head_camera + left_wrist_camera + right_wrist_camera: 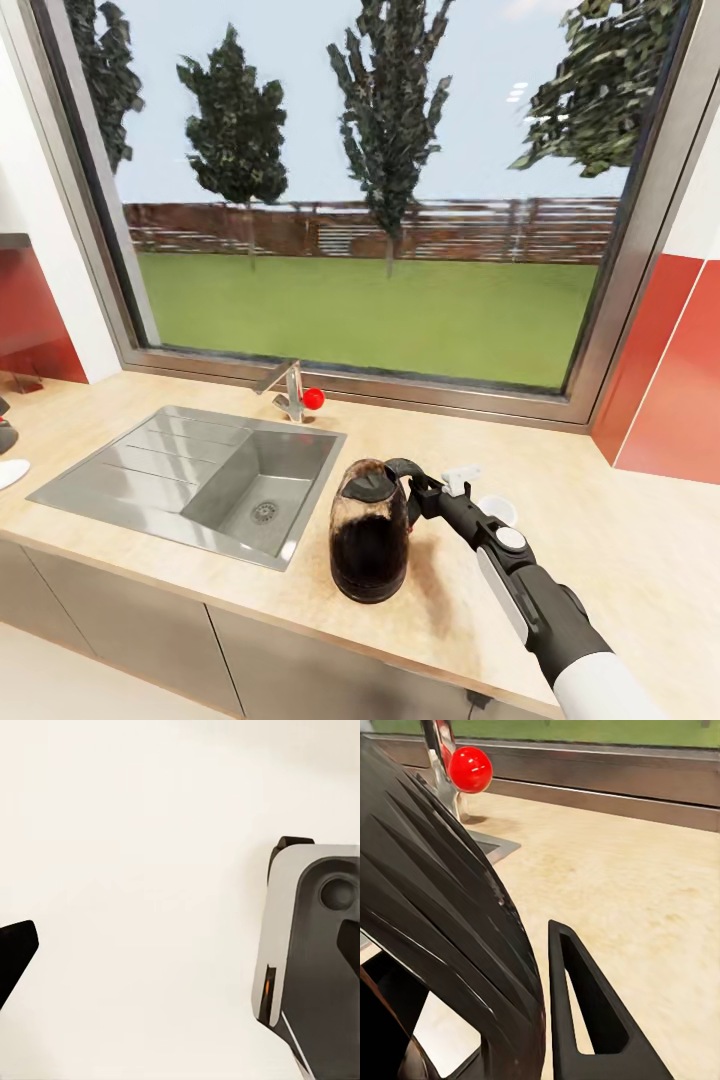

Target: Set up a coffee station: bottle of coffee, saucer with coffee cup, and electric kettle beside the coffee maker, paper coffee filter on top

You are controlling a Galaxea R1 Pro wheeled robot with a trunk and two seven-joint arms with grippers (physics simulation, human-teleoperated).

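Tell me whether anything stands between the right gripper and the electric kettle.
Nothing visible does. The right gripper is already at the handle of the electric kettle, which stands upright on the countertop beside the sink. In the right wrist view, one finger lies right beside the ribbed handle.

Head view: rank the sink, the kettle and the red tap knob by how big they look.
Largest to smallest:
1. sink
2. kettle, though nearness to the camera may inflate it
3. red tap knob
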